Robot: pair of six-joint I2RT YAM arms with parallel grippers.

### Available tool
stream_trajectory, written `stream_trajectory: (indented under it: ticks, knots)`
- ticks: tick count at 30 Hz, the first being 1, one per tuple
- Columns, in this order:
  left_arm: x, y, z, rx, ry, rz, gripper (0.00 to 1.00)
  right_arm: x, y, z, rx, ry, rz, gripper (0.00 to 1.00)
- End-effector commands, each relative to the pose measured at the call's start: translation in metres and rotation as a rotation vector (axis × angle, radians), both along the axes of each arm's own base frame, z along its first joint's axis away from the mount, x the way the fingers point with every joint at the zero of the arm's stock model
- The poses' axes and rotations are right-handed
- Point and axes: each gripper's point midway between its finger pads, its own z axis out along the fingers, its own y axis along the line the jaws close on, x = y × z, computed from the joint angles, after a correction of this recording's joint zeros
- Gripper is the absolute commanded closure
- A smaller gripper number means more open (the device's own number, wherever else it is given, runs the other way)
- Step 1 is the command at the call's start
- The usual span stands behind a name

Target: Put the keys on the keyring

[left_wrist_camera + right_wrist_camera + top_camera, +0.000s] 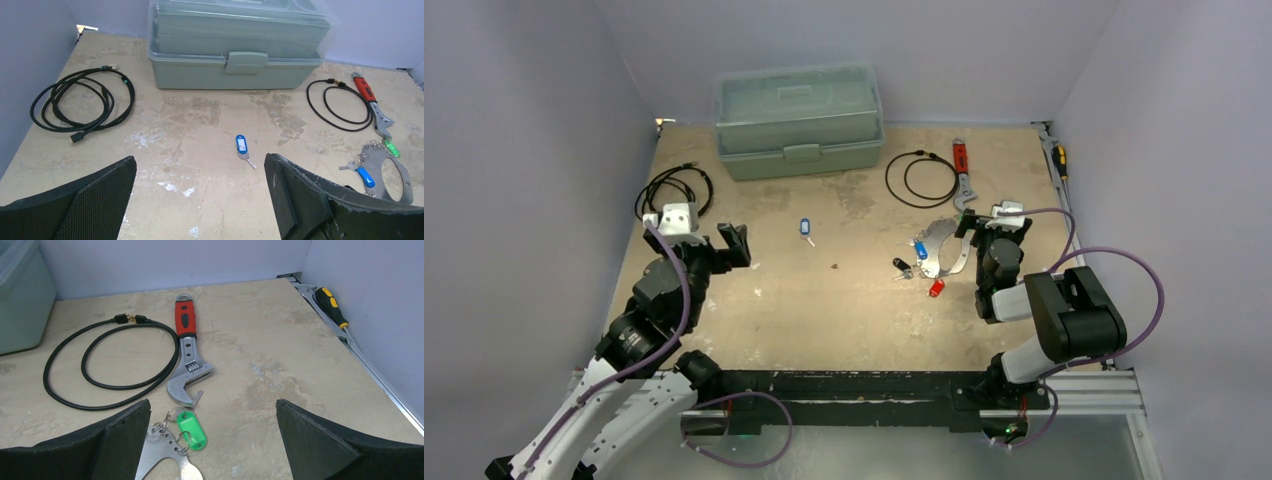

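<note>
Keys (921, 249) lie scattered near the keyring (156, 456) on the tabletop (844, 300); left claw (200, 162) and right claw (212, 404) both gape wide, empty.

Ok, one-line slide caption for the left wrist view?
Open left gripper faces a blue-tagged key, green toolbox behind, black cable coiled at left.

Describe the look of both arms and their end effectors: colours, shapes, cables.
Both arms are built of blocky black joints with white links: the left arm and the right arm. A purple cable loops along each. A white camera housing sits at each wrist. The left end effector and right end effector have broad, wedge-shaped black fingers with a finely meshed inner face.
</note>
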Motion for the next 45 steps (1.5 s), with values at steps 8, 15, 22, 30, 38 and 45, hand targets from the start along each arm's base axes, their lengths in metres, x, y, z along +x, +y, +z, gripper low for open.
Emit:
stream_trajectory:
  ticks: [8,15,22,30,38,45]
  knots:
    - [0.008,-0.008,-0.002,-0.022,0.018,-0.002,0.01,0.007,0.004,0.024,0.018,-0.083,0.015,0.01]
    - [0.006,-0.021,-0.006,0.007,0.02,-0.093,0.01,-0.006,-0.022,0.028,0.057,-0.118,-0.154,0.01]
    - [0.004,-0.027,-0.006,0.004,0.008,-0.129,0.01,-0.01,-0.019,0.032,0.04,-0.133,-0.147,0.01]
    - [0.006,-0.033,-0.007,0.012,0.018,-0.159,0.01,-0.013,-0.015,0.064,0.005,-0.087,-0.221,0.01]
    - [0.005,-0.036,-0.006,0.008,0.013,-0.175,0.01,0.007,0.031,0.117,0.216,0.002,-0.024,0.01]
    - [0.004,-0.038,-0.006,0.005,0.013,-0.187,0.01,-0.01,0.095,0.142,0.449,-0.006,0.335,0.01]
